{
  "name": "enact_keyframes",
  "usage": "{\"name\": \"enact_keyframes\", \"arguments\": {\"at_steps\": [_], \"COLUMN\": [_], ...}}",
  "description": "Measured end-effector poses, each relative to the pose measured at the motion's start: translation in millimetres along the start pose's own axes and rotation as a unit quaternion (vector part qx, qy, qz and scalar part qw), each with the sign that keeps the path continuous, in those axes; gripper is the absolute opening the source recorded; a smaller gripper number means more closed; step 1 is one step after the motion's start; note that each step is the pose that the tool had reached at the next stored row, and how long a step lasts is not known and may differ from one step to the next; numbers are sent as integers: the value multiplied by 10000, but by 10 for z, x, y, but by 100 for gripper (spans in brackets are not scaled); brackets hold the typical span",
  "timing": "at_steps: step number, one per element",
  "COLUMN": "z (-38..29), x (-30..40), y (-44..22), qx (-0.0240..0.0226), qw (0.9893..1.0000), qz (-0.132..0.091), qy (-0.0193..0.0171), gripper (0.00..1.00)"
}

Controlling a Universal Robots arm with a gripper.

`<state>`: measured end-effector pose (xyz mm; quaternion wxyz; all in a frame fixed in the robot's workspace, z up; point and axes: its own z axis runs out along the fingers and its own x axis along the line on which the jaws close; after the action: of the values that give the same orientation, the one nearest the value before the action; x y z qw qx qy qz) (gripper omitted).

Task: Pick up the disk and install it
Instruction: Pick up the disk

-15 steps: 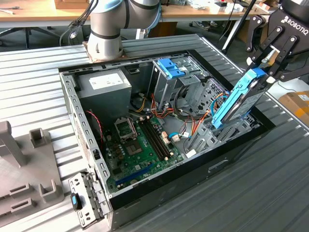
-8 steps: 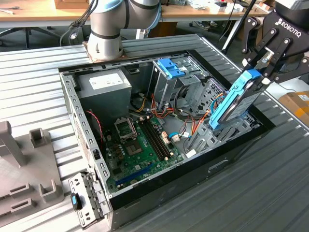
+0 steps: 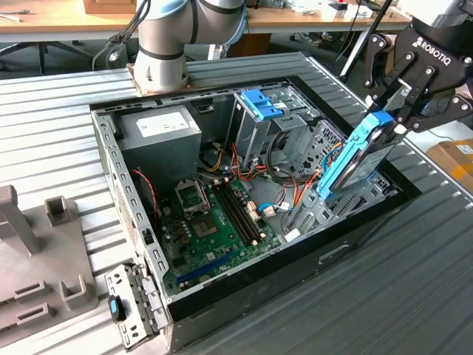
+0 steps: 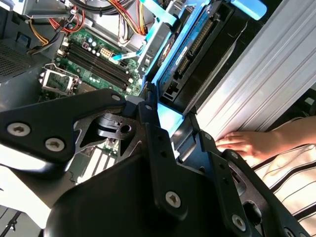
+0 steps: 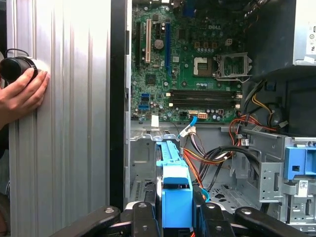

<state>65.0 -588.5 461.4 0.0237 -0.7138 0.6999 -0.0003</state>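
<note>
Above the open computer case (image 3: 118, 185), downward-pointing end effector (image 3: 395, 118) clamped on the steeply leaning disk (image 3: 358, 159).

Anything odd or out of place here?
A person's hand rests on the table beside the open case, near the gripper, which holds the disk tilted over the case. A hand that close looks risky.

Robotics lab, ribbed metal bench (image 3: 414, 281), open computer case (image 3: 244, 200), wooden desks (image 3: 52, 26)

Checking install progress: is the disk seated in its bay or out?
Not seated. The disk stands tilted, clamped in the pincer, lower end inside the computer case, upper end raised above it.
</note>
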Motion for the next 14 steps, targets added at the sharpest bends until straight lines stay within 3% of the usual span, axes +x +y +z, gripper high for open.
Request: {"name": "enact_keyframes", "arguments": {"at_steps": [2,6,14], "z": [4,17,29], "x": [-6,-94,-99], "y": [0,-1,-1], "qx": [0,2,2], "qw": [10000,10000,10000], "qz": [0,0,0], "qy": [-3,-14,-2], "gripper": [36,36,36]}}
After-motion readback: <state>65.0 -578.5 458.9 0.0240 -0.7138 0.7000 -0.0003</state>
